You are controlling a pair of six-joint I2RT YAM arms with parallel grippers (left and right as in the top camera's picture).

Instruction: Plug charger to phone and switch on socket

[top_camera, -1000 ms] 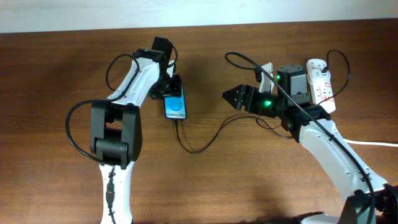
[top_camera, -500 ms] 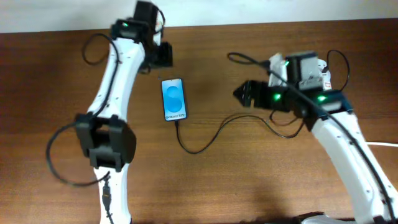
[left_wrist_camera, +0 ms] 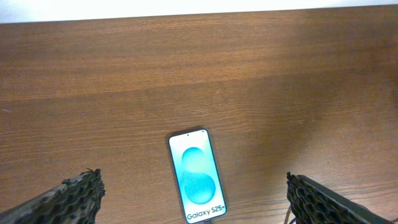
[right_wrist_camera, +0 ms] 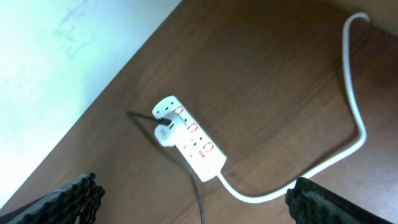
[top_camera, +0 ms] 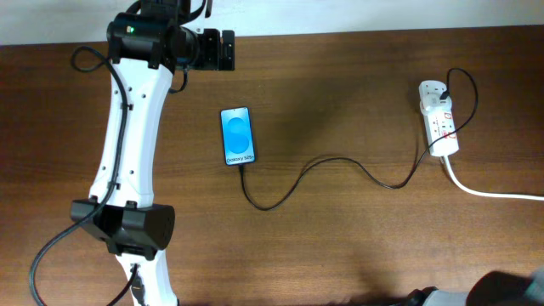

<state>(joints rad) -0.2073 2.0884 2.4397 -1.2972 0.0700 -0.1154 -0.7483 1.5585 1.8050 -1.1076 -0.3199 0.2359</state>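
Note:
The phone [top_camera: 238, 136] lies flat on the wooden table, its blue screen lit, and also shows in the left wrist view [left_wrist_camera: 196, 176]. The charger cable [top_camera: 340, 161] runs from the phone's bottom edge across the table to a white plug in the socket [top_camera: 439, 119]. The socket also shows in the right wrist view [right_wrist_camera: 189, 138]. My left gripper [top_camera: 224, 51] is open and empty, raised near the table's far edge, well above the phone [left_wrist_camera: 193, 180]. My right gripper [right_wrist_camera: 196, 186] is open and empty, high above the socket. It is out of the overhead view.
The socket's thick white cord [top_camera: 493, 194] runs off the right edge and curves across the right wrist view [right_wrist_camera: 351, 118]. A pale wall or floor borders the table's far edge [top_camera: 382, 13]. The left arm's column [top_camera: 127, 170] stands at the left.
The left arm has lifted off the phone toward the far edge. The right arm has pulled back out of the overhead view, uncovering the socket. Phone and cable stay put.

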